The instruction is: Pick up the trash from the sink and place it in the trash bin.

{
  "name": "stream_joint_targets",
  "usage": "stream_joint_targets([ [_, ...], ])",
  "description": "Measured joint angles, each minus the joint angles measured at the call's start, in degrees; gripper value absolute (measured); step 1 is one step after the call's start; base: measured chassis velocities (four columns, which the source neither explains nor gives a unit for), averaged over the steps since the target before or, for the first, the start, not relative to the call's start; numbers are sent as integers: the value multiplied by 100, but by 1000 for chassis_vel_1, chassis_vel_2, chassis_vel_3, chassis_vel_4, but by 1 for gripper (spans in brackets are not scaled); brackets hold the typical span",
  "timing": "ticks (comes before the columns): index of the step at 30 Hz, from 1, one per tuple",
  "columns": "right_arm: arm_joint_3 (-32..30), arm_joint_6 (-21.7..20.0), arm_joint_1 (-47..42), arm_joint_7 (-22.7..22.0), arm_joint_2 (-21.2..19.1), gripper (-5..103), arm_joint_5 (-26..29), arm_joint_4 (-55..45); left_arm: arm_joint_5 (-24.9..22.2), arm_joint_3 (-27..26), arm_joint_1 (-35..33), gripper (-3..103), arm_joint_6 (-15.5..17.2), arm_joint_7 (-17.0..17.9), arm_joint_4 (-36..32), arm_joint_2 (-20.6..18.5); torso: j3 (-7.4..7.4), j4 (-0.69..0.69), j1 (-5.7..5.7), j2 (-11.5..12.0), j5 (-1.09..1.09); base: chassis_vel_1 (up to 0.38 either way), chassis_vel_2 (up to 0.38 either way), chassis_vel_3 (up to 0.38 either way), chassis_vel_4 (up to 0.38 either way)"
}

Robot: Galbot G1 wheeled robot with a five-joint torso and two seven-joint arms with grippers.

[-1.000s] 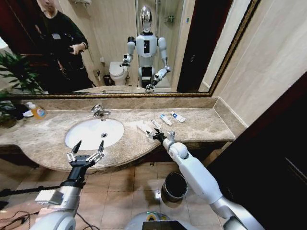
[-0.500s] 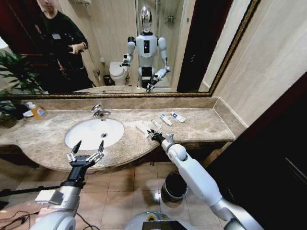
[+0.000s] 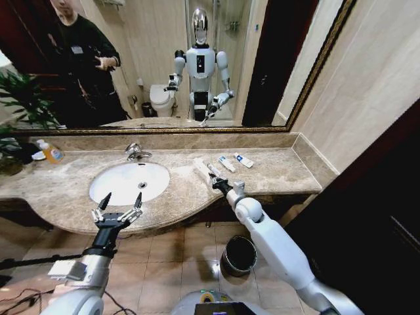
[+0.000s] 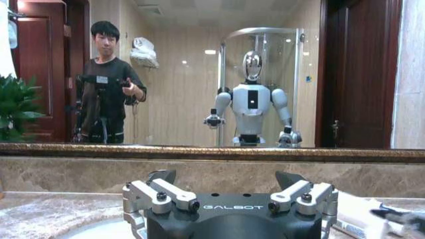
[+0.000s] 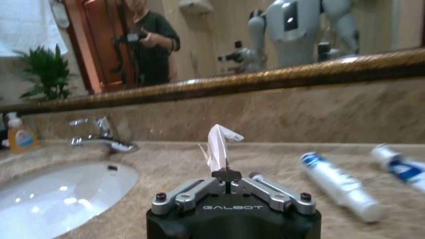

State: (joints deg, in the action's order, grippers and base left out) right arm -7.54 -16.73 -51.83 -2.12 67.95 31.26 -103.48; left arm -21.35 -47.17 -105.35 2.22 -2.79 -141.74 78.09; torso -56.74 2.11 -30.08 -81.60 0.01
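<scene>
Right wrist view: the right gripper [image 5: 229, 175] pinches a flat white paper wrapper [image 5: 218, 149], standing upright above its jaws. Small round dark trash bin [image 3: 239, 254] sits on the floor below this arm. Left gripper [image 3: 118, 211] hangs spread wide, farther off.

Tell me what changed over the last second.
The right gripper has closed on a white wrapper and lifted it off the counter, shifting slightly to the right. The left gripper stays open at the sink's front edge. The tubes and bin are where they were.
</scene>
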Motion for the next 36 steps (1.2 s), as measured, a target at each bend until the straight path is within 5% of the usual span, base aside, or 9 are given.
stream_joint_targets([
  [13, -1356, 67, -1927, -240, -752, 0, -36, -1726, 0, -1, 0, 100, 0, 1, 0, -1, 0, 0, 0, 0, 0, 0, 0, 0, 0],
  [20, -2555, 336, -3512, 76, -577, 0, -41, -2200, 0, 0, 0, 100, 0, 0, 0, 0, 1, -1, 0, 0, 1, 0, 0, 0, 0],
  [24, -3251, 947, -4790, 490, -424, 0, -60, -2164, 0, 0, 0, 100, 0, 0, 0, 0, 1, -2, 0, 0, -1, 0, 0, 0, 0],
  [31, -3177, 2076, -5532, 592, -143, 0, -583, -1457, 0, 0, 0, 100, 0, 0, 0, 0, 0, -2, 0, 0, -1, 0, 0, 0, 0],
  [36, -2848, 2113, -5160, 560, 147, 0, -999, -625, 0, 0, 0, 100, 0, 0, 0, 0, 0, 0, 0, 0, 0, 0, 0, 0, 0],
])
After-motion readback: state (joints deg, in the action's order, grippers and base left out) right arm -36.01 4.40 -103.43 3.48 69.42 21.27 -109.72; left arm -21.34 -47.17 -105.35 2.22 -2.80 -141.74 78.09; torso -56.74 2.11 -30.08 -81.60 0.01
